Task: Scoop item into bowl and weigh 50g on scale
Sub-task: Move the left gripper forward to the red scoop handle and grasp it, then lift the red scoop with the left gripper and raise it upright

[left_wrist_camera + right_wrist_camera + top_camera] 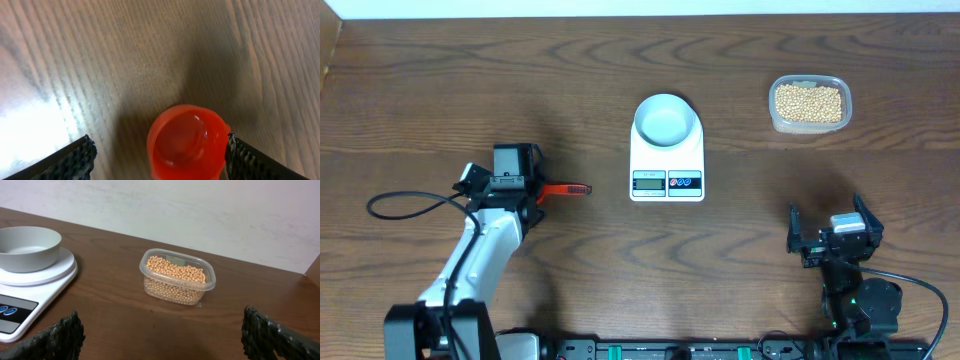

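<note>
Left and right jaws wide; red scoop (pixel 187 142) sits off-centre between left jaws, so closing may shove it aside.

Overhead: facing straight down, far; takes in the whole table (pixel 440 90).
Left wrist: facing down, very close over an orange-red scoop (pixel 187 142).
Right wrist: low, near-level, facing the back edge; shares scale (pixel 30 287), bowl (pixel 27 247), clear tub (pixel 150 287) with overhead.
</note>
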You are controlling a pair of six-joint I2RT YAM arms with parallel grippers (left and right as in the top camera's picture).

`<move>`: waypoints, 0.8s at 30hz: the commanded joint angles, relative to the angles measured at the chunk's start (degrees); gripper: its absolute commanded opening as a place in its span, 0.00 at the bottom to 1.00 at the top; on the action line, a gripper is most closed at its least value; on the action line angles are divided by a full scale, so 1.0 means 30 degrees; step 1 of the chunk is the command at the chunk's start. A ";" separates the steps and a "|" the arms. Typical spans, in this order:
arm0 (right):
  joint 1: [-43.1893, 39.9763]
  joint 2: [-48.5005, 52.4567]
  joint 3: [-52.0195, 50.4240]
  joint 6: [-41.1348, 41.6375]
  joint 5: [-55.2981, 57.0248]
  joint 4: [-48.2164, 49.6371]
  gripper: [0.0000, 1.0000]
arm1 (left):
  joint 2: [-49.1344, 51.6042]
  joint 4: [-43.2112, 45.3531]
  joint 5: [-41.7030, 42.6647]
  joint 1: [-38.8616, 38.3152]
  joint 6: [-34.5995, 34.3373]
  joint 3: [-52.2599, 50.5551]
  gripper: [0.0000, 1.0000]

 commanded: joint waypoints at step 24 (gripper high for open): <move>0.0058 -0.0102 -0.0080 0.0015 -0.0109 -0.0007 0.99 | 0.2076 0.0393 0.0634 0.0080 -0.0546 0.0306 0.07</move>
